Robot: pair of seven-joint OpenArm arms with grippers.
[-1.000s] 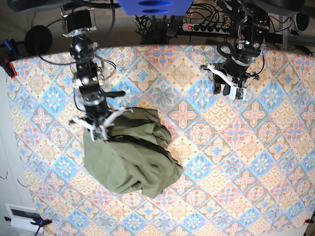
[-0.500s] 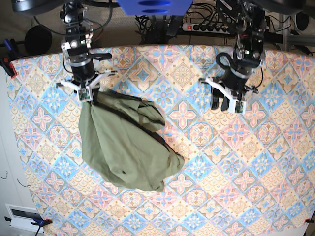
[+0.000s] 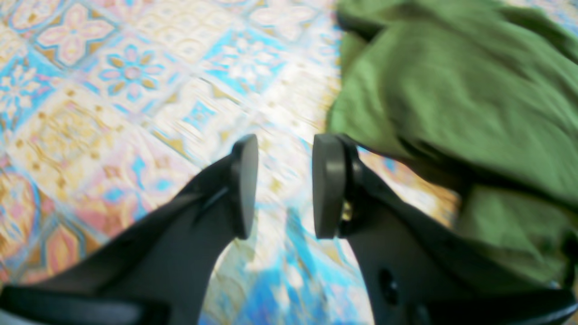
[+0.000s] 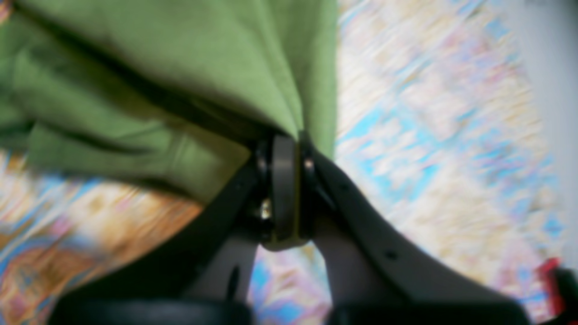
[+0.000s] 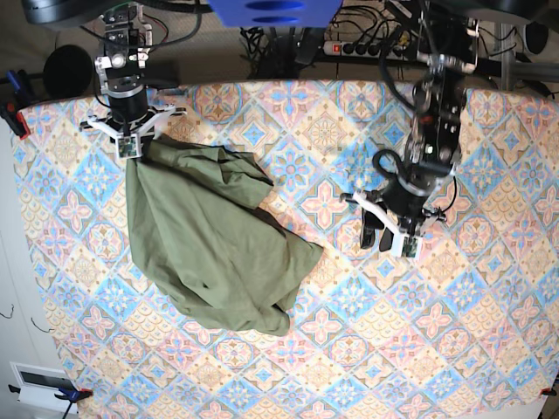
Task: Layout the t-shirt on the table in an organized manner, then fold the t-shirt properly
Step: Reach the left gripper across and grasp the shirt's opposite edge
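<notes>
The olive-green t-shirt [image 5: 210,244] lies crumpled on the left half of the table [image 5: 489,332], drawn out toward the far left corner. My right gripper [image 5: 129,147] is at that corner, shut on a fold of the shirt's edge; in the right wrist view the fabric [image 4: 180,90] runs straight into the closed right gripper [image 4: 285,153]. Right of the shirt, my left gripper [image 5: 379,239] hovers over bare cloth. The left wrist view shows the left gripper [image 3: 282,185] open with nothing between its pads, the t-shirt [image 3: 451,99] just to its right.
A red clamp [image 5: 16,118] grips the table's left edge and a blue one [image 5: 70,394] its near left corner. Cables and a power strip [image 5: 367,48] lie beyond the far edge. A white box [image 5: 35,384] sits off the near left corner.
My right gripper has carried the shirt's edge toward the far left corner, drawing the bundle out longer. The left arm has come nearer and toward the shirt.
</notes>
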